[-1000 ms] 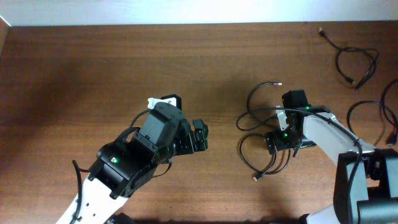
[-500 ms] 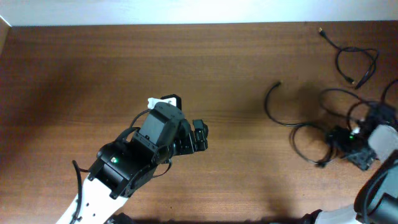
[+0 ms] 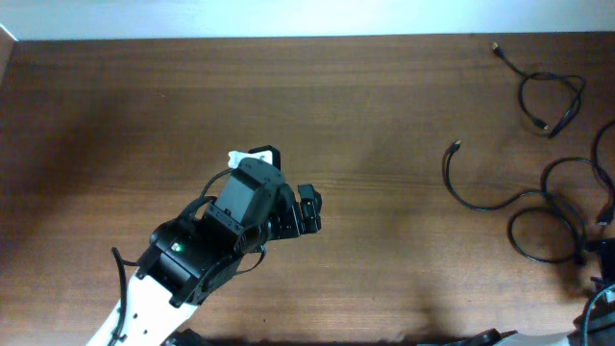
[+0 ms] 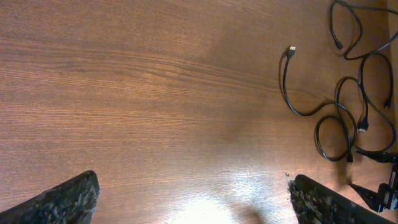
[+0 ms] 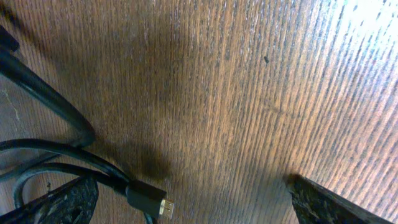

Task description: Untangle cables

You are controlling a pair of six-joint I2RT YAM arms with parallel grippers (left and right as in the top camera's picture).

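Far to the right of the left gripper point(image 3: 309, 210), well apart from it, the cables point(image 3: 492, 206) lie on the wooden table point(image 3: 144, 115) by its right edge. They are thin black cords. One runs from a small plug end point(image 3: 456, 145) down and round into overlapping loops that reach the table's right edge. A separate looped cable point(image 3: 524, 94) sits alone in the far right corner, clear of the others.

The left arm reaches in from the lower left, angled toward the middle of the table. Its wrist view shows its two fingers spread wide over bare wood, holding nothing, with the cables at the upper right of that view.

The right arm is almost wholly outside the overhead view. The right gripper point(image 5: 193, 186) hangs close above the table with its fingers apart and nothing clamped. A black cord with a gold-tipped plug point(image 5: 152, 199) lies on the wood just beside one finger point(image 5: 62, 202), and more cord curves past at the left.
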